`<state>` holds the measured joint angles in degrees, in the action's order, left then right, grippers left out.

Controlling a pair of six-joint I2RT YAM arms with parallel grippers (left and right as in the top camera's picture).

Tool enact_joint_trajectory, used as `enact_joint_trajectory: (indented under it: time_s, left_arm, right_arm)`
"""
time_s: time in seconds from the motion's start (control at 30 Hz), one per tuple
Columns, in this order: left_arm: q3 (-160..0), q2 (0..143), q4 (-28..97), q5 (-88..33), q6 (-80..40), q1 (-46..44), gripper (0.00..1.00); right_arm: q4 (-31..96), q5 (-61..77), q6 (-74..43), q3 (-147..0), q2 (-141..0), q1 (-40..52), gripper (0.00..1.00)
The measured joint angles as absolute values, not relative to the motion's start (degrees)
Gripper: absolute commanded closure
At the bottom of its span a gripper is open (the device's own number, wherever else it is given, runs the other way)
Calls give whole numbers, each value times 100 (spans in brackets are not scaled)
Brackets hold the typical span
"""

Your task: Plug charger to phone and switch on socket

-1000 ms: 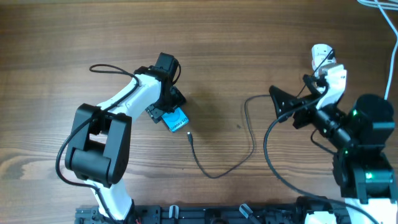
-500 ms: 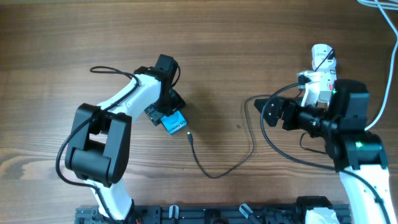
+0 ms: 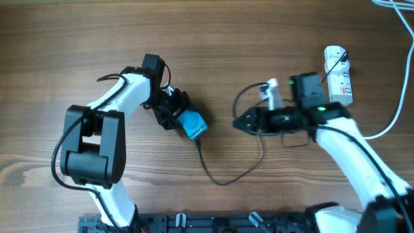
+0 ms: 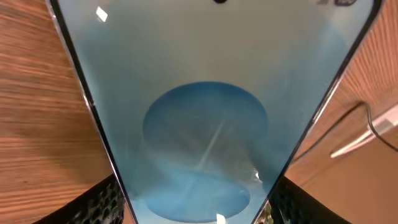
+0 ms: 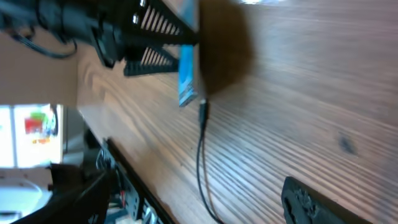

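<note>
The phone [image 3: 193, 125], with a teal screen, is gripped by my left gripper [image 3: 180, 116] left of the table's middle. In the left wrist view the phone [image 4: 205, 93] fills the frame between the two fingers [image 4: 199, 208]. The charger's dark tip [image 3: 197, 144] lies on the table just below the phone, and its black cable [image 3: 220, 182] loops right. My right gripper [image 3: 240, 123] is open and empty, pointing left toward the phone, above the cable. The right wrist view shows the phone [image 5: 187, 74] edge-on, the tip [image 5: 203, 111] beside it and the cable between my fingers [image 5: 199, 205]. The white socket [image 3: 338, 74] lies at the right.
A thicker white cable [image 3: 396, 19] runs along the far right edge down past the socket. The cable rack [image 3: 213, 223] lines the table's front edge. Bare wooden tabletop [image 3: 259, 39] stretches across the back.
My right arm has swung left from beside the socket to the table's middle, over the black cable. My left gripper has shifted the phone a little right, toward the connector tip.
</note>
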<state>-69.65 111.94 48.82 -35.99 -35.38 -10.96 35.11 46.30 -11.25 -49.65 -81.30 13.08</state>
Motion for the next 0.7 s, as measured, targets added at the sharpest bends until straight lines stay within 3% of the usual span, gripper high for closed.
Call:
enact_joint_trajectory:
  time_s: [0.17,0.43,0.53,0.7]
  left_arm:
    - [-6965,11198,4943,-3743,-3301,-1096,30]
    - [-6965,11198,4971,-3763,-3022,-1153,28]
    - [-6965,11198,4971,-3763,-2998,-1216,27]
    - [-6965,11198,4950,-3763,-2707,-1387,26]
  right_arm:
    - [1988,4630,-1671,-4987,-9111,2119,12]
    - [915,4757,-2281,-4993,-10119,2930,14]
    - [434,4552,-2609,-4993,-10158,3116,31]
    - [117,4283,-3055,-4998,-10158,3135,45]
